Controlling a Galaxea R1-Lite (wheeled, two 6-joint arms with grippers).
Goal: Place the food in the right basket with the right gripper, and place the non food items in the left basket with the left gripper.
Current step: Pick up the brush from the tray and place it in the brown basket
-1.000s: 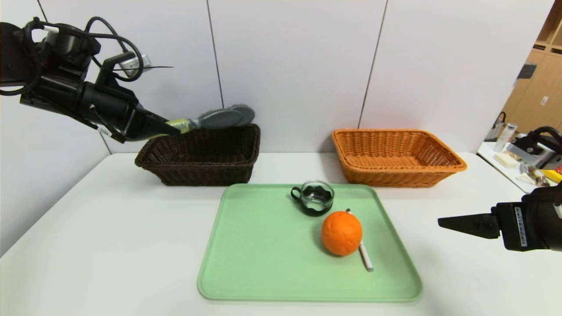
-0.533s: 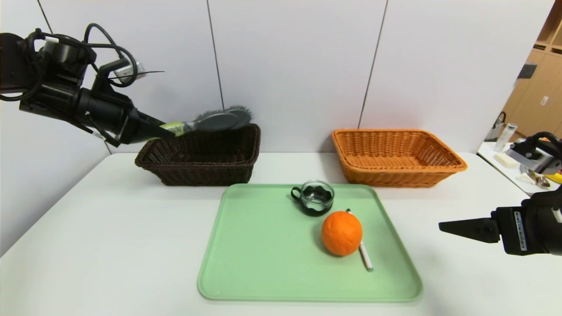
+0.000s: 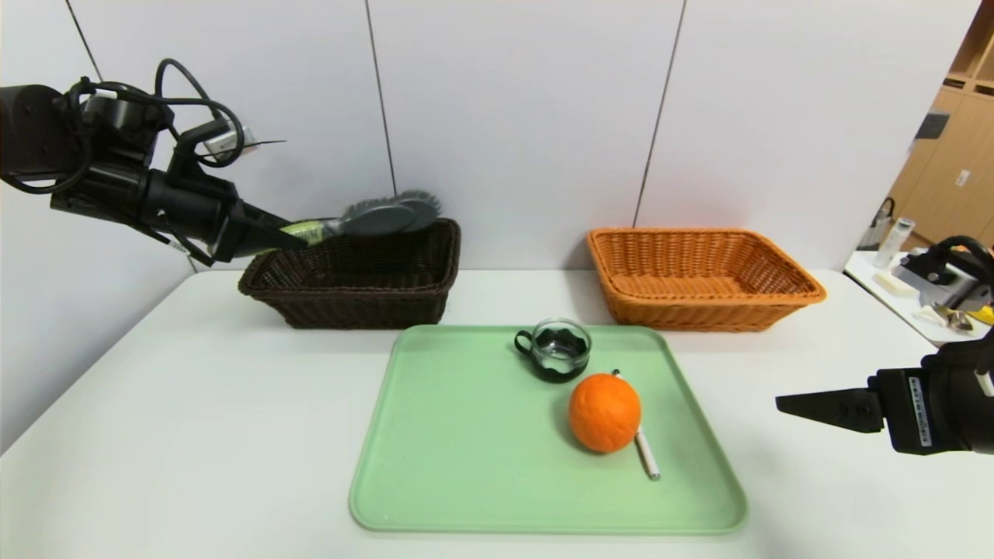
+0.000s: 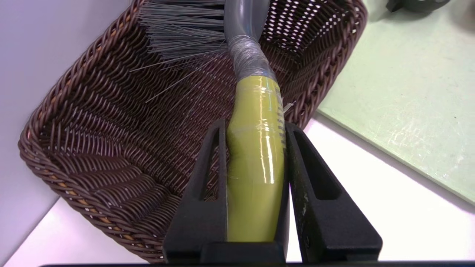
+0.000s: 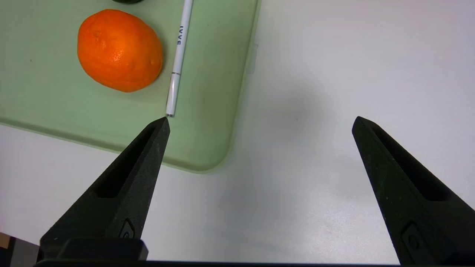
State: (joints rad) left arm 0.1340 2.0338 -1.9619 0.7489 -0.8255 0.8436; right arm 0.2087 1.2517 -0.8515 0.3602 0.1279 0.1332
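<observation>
My left gripper is shut on the green handle of the grey-bristled brush, holding it above the dark brown left basket. The brush head hangs over the basket's far right part. On the green tray sit the orange, the glass cup with a black handle, and the white pen beside the orange. My right gripper hovers open over the table to the right of the tray. The orange-tan right basket stands empty at the back right.
A side table with snacks and clutter stands at the far right. The white wall rises right behind both baskets. Bare table lies left of and in front of the tray.
My left gripper has lowered the brush and drawn it slightly left over the brown basket. The right gripper has barely shifted.
</observation>
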